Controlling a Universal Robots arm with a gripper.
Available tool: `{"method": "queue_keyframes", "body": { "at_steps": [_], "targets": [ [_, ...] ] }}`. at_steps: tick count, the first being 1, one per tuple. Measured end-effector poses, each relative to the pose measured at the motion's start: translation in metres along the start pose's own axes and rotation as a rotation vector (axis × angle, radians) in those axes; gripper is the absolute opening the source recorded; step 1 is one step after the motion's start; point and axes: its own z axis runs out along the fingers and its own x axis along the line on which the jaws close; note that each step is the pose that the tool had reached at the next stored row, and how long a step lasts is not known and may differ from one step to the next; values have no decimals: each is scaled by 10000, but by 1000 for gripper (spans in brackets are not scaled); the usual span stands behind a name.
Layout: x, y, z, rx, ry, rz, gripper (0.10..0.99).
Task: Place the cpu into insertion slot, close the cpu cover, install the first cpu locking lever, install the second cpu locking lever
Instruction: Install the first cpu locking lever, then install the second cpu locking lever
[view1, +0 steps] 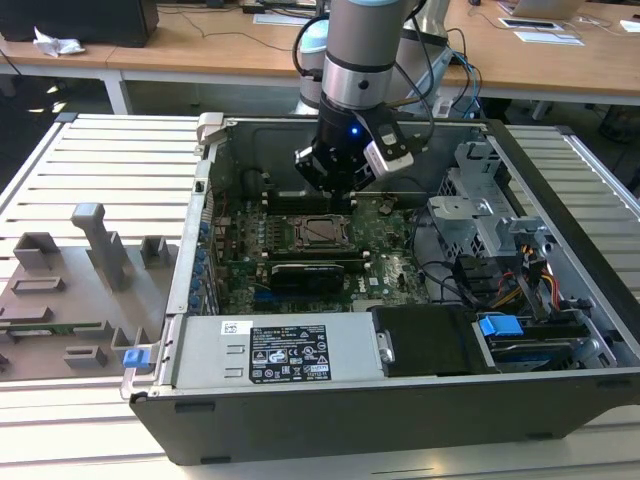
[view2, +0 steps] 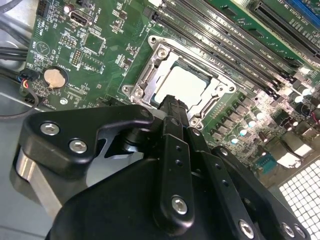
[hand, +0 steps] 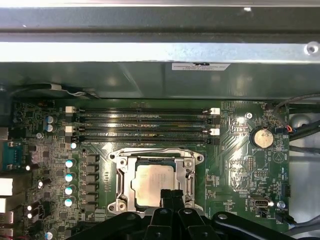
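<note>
From my station I see the cpu (hand: 154, 185) lying flat in the insertion slot (hand: 126, 186) on the green motherboard (hand: 235, 165), with the cpu cover (hand: 153, 156) closed down around it as a silver frame. The gripper (hand: 171, 194) hangs just above the socket's edge, its two black fingers (view2: 172, 107) pressed together with nothing between them.
</note>
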Motion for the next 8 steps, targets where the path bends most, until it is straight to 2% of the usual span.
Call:
{"method": "queue_keyframes", "body": {
  "at_steps": [8],
  "targets": [
    [0,0,-3,0,0,0,106]
  ]
}}
